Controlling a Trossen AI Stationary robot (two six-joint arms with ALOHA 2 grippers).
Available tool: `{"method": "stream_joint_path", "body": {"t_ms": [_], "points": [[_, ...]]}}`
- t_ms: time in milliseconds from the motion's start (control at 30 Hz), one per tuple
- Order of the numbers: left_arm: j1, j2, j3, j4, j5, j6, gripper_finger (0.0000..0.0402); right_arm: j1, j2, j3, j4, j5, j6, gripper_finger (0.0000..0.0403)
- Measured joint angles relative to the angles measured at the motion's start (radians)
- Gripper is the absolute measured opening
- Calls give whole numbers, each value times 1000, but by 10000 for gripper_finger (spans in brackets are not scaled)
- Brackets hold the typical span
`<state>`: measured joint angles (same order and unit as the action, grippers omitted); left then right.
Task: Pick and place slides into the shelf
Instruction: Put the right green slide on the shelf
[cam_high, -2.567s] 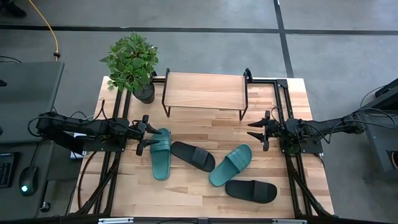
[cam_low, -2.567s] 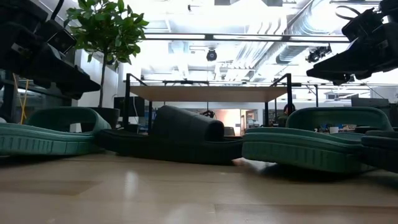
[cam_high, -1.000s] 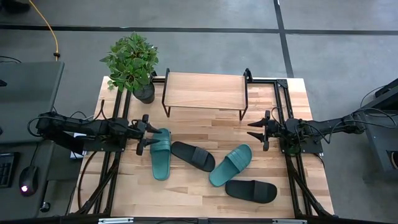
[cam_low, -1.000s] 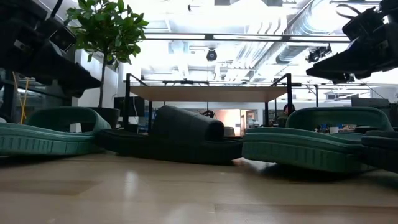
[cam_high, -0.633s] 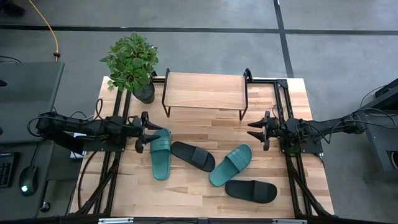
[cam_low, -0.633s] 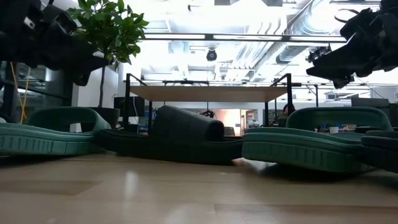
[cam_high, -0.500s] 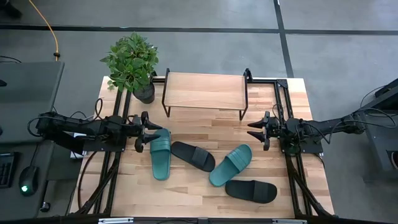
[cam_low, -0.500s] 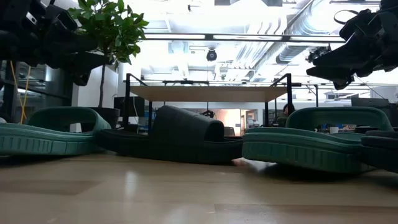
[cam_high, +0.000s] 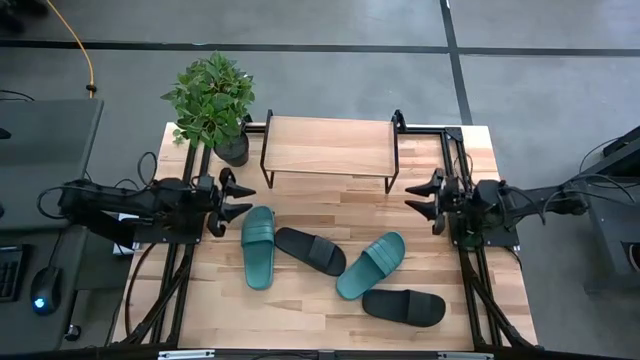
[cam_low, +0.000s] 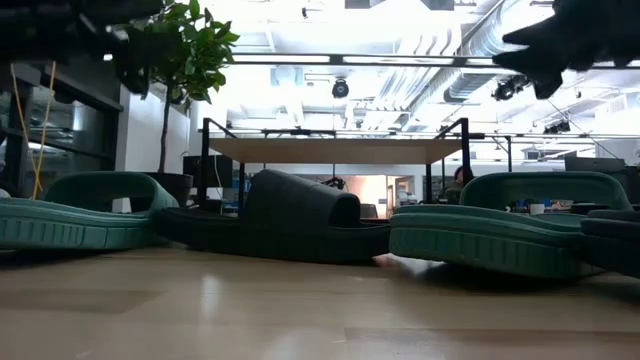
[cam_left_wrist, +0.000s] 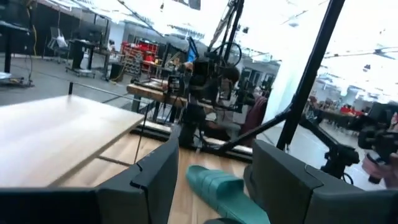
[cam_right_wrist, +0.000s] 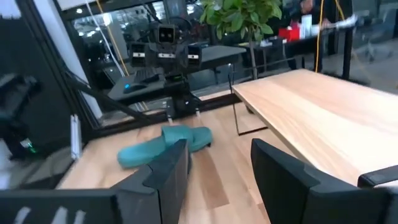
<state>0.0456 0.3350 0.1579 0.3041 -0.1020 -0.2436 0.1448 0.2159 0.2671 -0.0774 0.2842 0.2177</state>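
A: How much room is there on the light plank-topped bench (cam_high: 300, 300)?

B: Plenty in the middle. The low shelf with a pale wood top and thin black metal legs (cam_high: 328, 147) stands at the far edge, and a bare strip of bench lies between it and the sandals. A leafy green potted plant in a dark pot (cam_high: 212, 100) sits at the far left corner, just beside the shelf's left legs.

A: And the rubbery slide sandals?

B: All four lie on the bench, none on the shelf. The left teal slide (cam_high: 258, 247) lies lengthwise near the left rail; the black slide beside it (cam_high: 311, 250) touches or nearly touches it at the heel. The right teal slide (cam_high: 372, 264) slants towards the right, and the second black slide (cam_high: 404, 306) lies nearest the front edge, just beside the teal one's heel.

A: The arms?

B: The left hand (cam_high: 234, 201) hangs off the far left corner of the left teal slide, fingers parted and holding nothing. The right hand (cam_high: 424, 194) hangs near the shelf's right legs, likewise parted and empty.

A: Any change from a second ago?

B: Yes. Both hands have risen; the left one was over the teal slide's toe and is now clear of it. The slides have not shifted.
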Motion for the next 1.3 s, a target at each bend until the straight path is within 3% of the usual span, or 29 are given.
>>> {"method": "stream_joint_path", "body": {"t_ms": [200,533,767,1067,1300], "points": [[0,68,133,-201,-9,1,189,0,75,107,-100,-8,77,170],[0,185,217,-265,-14,100,188,0,364,261,-110,-34,-78,170],[0,225,255,-397,-11,207,188,7,560,379,-218,-24,-121,170],[-1,228,256,-427,8,237,188,140,761,533,-399,163,-66,170],[-1,228,256,-428,-22,232,188,287,909,703,-617,375,56,170]]}}
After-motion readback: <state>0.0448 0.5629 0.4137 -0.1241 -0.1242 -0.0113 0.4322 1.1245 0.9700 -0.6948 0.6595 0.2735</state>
